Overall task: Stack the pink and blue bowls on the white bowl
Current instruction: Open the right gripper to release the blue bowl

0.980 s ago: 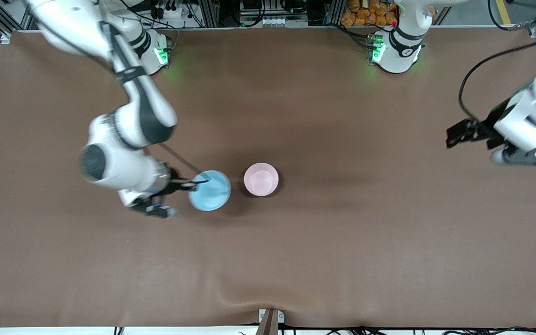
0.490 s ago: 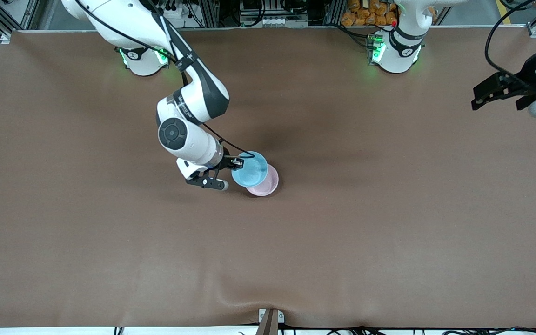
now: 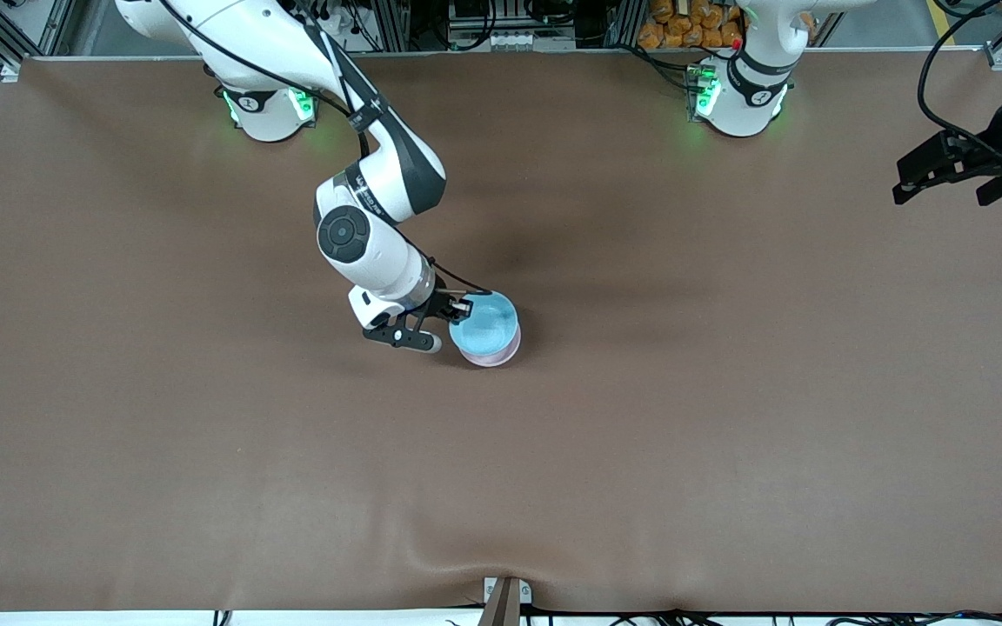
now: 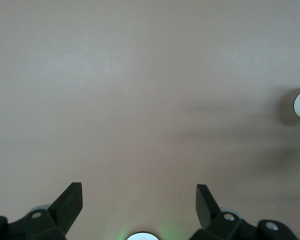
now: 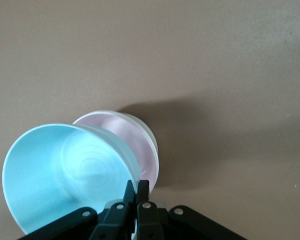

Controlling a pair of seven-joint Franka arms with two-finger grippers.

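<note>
Two bowls overlap near the middle of the tabletop. The right gripper pinches the rim of the blue bowl, holding it tilted just above the pink bowl. The pink bowl sits nested in the white bowl, whose rim shows in the right wrist view. The left gripper waits over the left arm's end of the tabletop, fingers spread, holding nothing.

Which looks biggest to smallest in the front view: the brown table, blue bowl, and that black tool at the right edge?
1. Table, by far.
2. Left tool, then blue bowl; the tool hangs higher, nearer that camera.
</note>
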